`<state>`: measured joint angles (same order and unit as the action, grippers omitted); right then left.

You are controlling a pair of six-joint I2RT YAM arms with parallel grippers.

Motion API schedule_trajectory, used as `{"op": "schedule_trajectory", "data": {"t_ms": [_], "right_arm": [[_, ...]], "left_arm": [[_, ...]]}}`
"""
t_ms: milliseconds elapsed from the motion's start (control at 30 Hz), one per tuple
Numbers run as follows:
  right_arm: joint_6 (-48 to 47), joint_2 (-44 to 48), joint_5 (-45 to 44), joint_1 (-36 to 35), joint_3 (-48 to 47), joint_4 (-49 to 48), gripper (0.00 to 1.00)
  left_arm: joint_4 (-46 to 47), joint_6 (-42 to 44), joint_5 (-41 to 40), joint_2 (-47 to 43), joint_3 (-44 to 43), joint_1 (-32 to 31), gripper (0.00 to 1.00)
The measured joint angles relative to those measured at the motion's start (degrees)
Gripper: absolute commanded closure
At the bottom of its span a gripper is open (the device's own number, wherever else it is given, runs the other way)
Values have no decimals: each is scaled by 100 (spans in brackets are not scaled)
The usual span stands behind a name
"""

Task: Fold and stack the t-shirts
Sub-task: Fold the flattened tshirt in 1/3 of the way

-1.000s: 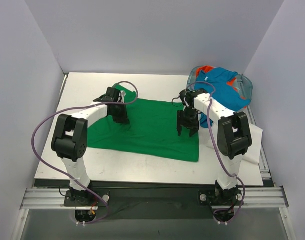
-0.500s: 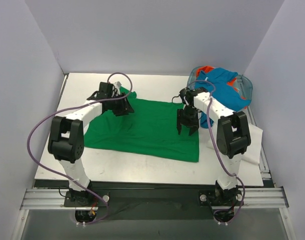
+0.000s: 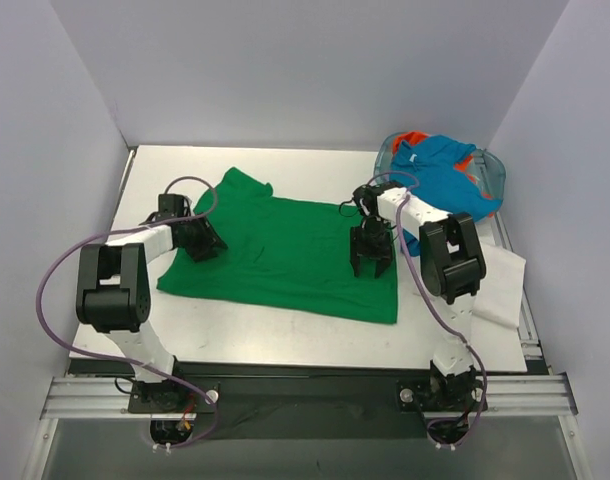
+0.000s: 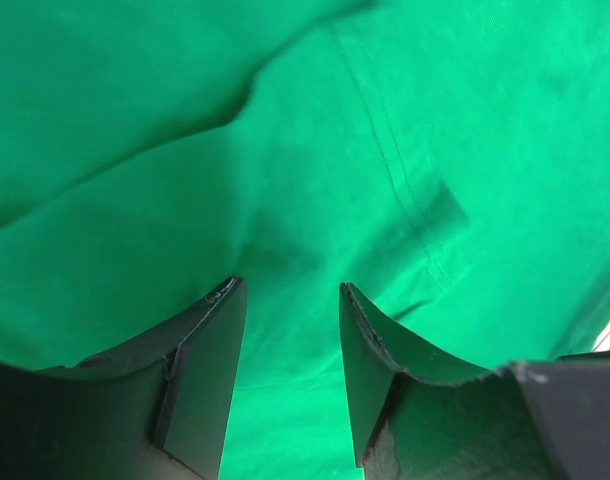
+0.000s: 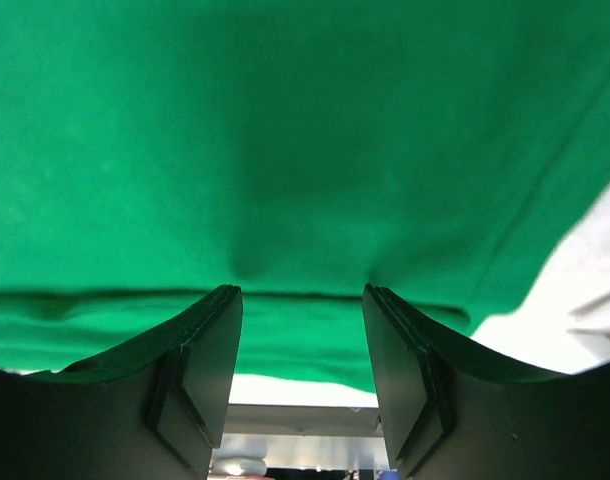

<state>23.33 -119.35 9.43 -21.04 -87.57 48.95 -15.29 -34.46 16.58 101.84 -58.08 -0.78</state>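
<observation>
A bright green t-shirt (image 3: 285,250) lies spread flat on the white table (image 3: 285,332). My left gripper (image 3: 200,243) sits low over its left edge, open, with only green cloth (image 4: 385,120) under the parted fingers (image 4: 210,340). My right gripper (image 3: 371,262) is down on the shirt's right part, also open (image 5: 300,292), green fabric (image 5: 285,120) beneath it and nothing pinched. A turquoise blue t-shirt (image 3: 447,178) is bunched at the back right, with a bit of orange-red t-shirt (image 3: 415,138) peeking out behind it.
The bunched shirts sit in a clear bin (image 3: 497,175) at the back right corner. A white sheet (image 3: 500,285) lies at the table's right edge. Pale walls close in on the left, back and right.
My left gripper has opened, let go of the green cloth and swung out to the shirt's left edge. The shirt's left side and sleeve now lie spread. The right gripper barely moved.
</observation>
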Motion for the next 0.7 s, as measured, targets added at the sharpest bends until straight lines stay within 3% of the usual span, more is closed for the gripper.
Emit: {"op": "schedule_trajectory", "data": {"t_ms": [333,700], "right_arm": [[-63,57,63,-17,492,-245,48],[-20,603,208,-232,1510,-302,48]], "left_arm": [[831,-680,247,-815,1272,586,46],[721,-890,92,-2142,2490,629,46]]}}
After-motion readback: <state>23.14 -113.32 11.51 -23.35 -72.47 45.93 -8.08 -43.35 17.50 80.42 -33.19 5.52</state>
